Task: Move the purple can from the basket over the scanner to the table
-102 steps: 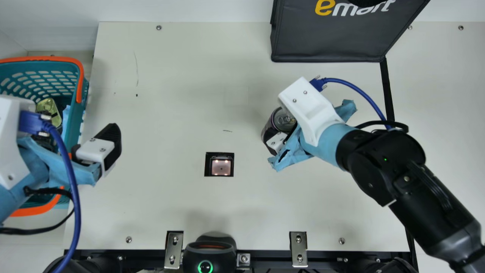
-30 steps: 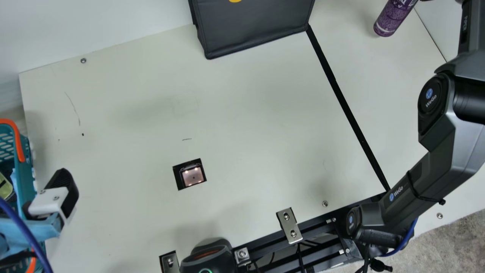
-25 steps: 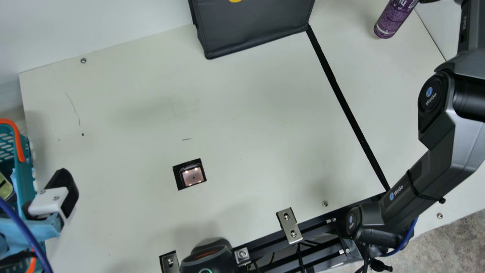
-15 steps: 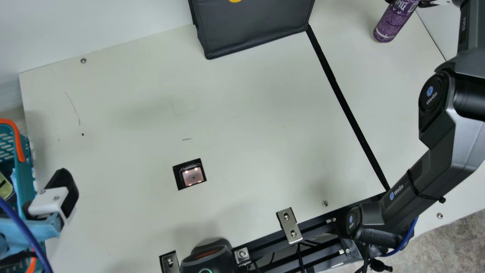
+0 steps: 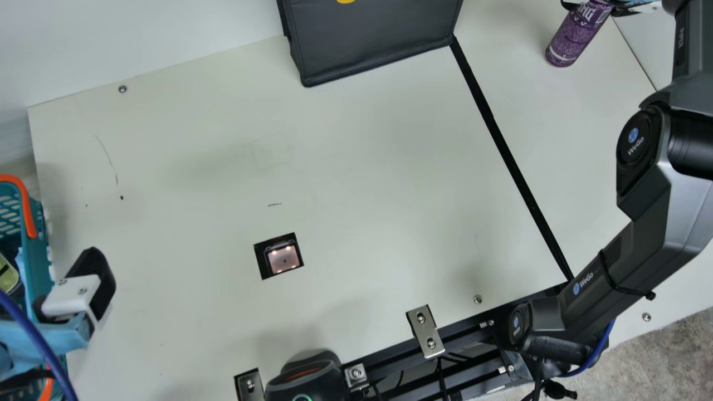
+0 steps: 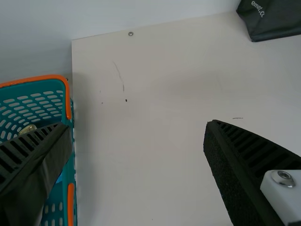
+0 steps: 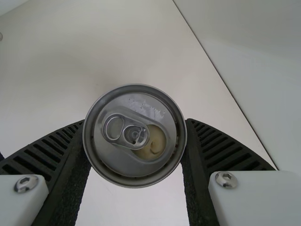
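Observation:
At the upper right of the main view, beyond the black strap, is the purple can (image 5: 576, 34); whether its base touches the table cannot be told. My right gripper (image 5: 604, 4) holds it near its upper end. In the right wrist view the can's silver lid (image 7: 134, 136) sits between both fingers of my right gripper (image 7: 134, 136), which press on its sides. My left gripper (image 5: 78, 295) is beside the teal basket (image 5: 38, 228) in the main view; in the left wrist view my left gripper (image 6: 136, 125) is wide open and empty. The scanner window (image 5: 283, 259) is set into the table.
A black bag (image 5: 373, 39) stands at the back edge, with the black strap (image 5: 512, 159) running from it to the front rail. A yellowish can (image 5: 6, 275) lies in the basket. A black device (image 5: 306, 379) with a green ring is at the front.
The camera has turned. My right gripper has carried the can from right of the scanner to beyond the strap; lately they have shifted slightly toward the table's front. The left arm shows no clear motion.

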Motion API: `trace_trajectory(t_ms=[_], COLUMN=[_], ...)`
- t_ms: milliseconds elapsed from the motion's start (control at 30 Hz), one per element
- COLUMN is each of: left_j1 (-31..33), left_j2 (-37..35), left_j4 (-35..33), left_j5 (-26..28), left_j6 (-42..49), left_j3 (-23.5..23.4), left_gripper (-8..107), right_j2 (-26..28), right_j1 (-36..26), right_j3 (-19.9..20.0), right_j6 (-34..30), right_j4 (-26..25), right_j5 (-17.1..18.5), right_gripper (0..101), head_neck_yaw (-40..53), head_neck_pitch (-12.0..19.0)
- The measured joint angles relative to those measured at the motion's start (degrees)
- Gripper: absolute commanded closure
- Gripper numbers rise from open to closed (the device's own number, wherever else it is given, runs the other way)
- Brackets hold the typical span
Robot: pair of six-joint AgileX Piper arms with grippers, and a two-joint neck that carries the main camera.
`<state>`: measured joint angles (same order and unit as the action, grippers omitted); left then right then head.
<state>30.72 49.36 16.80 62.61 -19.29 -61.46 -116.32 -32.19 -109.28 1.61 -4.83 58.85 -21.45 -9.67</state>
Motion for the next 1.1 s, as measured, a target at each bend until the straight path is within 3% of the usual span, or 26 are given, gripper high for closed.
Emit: trace_trajectory(t_ms=[500,833,1100], left_j1=[0.0,0.0,0.0], left_j2=[0.0,0.0,0.0], left_j4=[0.0,0.0,0.0], left_j5=[0.0,0.0,0.0], left_j6=[0.0,0.0,0.0], left_j3=[0.0,0.0,0.0], left_gripper=[9,9,9], right_j2=[3.1,9.8,19.7], right_j1=[1.0,3.5,7.6], right_j3=[4.5,10.7,18.5], right_j6=[1.4,3.8,5.4], right_j4=[-3.2,-7.7,-9.4], right_j5=[-2.8,-6.3,-7.3], right_gripper=[6,6,6], head_neck_yaw=[0.0,0.0,0.0], head_neck_pitch=[0.0,0.0,0.0])
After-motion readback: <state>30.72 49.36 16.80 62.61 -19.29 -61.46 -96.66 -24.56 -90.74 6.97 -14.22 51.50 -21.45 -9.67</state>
